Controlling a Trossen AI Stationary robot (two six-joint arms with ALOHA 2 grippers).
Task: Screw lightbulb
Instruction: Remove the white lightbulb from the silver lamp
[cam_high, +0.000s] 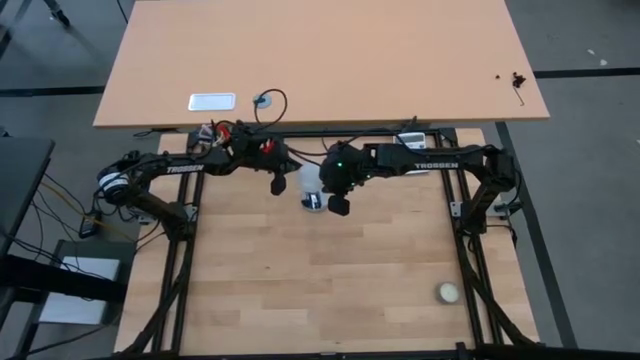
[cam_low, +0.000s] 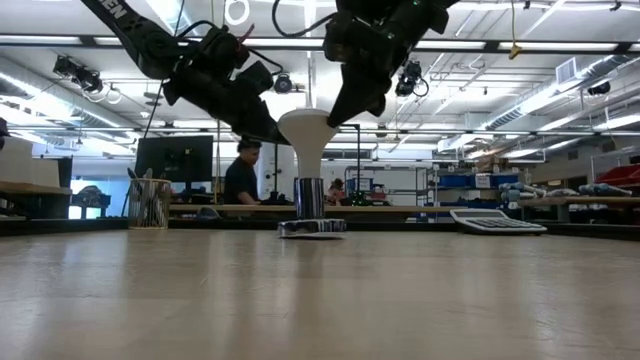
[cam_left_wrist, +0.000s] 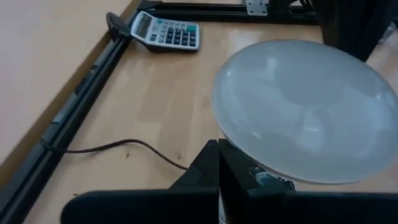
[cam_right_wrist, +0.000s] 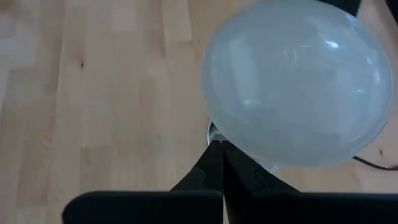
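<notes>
We find the left gripper (cam_high: 277, 185) up beside the dome of the lightbulb (cam_high: 310, 180), with the right gripper (cam_high: 338, 203) on its other side; both sets of fingers are shut. In the low view the lightbulb (cam_low: 306, 135) stands upright, dome up, its metal base down in the round socket disc (cam_low: 311, 228) on the desk (cam_low: 320, 300). A thin black cord (cam_left_wrist: 118, 148) trails off across the wood. Farther out we note a calculator (cam_left_wrist: 164, 32) near the frame rail and a cream-white ball (cam_high: 448, 292) well apart from the lightbulb.
</notes>
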